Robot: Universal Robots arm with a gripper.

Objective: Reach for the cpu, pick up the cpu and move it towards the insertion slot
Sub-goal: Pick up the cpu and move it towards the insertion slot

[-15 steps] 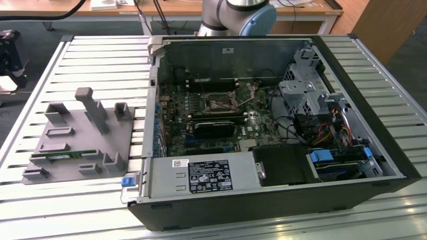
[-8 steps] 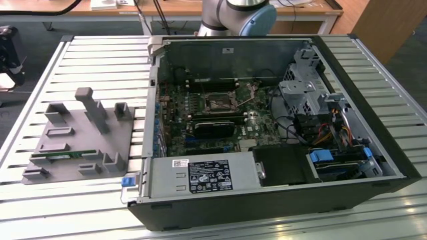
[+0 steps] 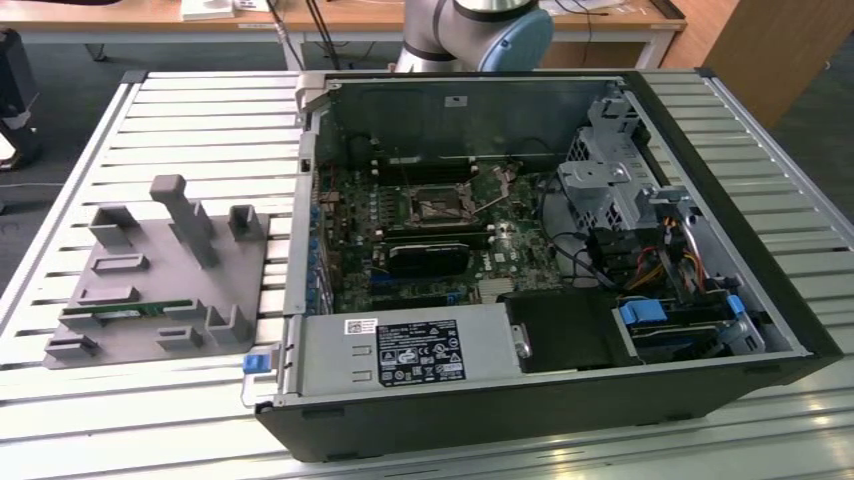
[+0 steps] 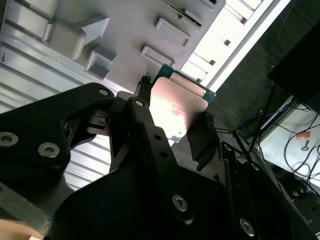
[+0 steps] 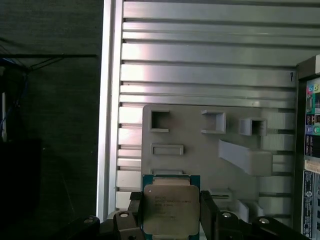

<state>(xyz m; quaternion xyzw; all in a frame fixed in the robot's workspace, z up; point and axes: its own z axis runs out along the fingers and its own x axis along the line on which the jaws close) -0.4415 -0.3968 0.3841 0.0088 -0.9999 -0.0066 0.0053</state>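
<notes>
On the exterior view's left the grey tray (image 3: 147,300) lay on the slatted table (image 3: 200,100), with a narrow green memory stick (image 3: 127,312) resting in one of its holders. My claw (image 5: 170,220) was over that tray. In both wrist views it was clamped on the cpu (image 5: 170,207), with my fingers (image 5: 207,214) pressed to two opposite edges of the chip. Its shiny metal top faced the camera in the first wrist view. The tray's moulded pockets showed behind the chip there, and I judged it lifted clear of its seat rather than resting in it. In the second wrist view the cpu (image 4: 175,107) sat square in the claw (image 4: 175,117), with the tray (image 4: 125,30) and the table's slats beyond it.

Further toward the exterior view's right stood the open computer case (image 3: 747,300), just beside the tray. The insertion slot (image 3: 438,208) was on the board inside it, a small square with a dark centre and a silvery frame, near the middle of the case. So the slot lay from the tray across the case's near wall, toward the exterior view's right and well apart from the chip I held. The chip was close to square, with no long axis to speak of; what counted was keeping it flat and squared to that frame. My arm (image 3: 474,25) rose behind the case at the far side.
</notes>
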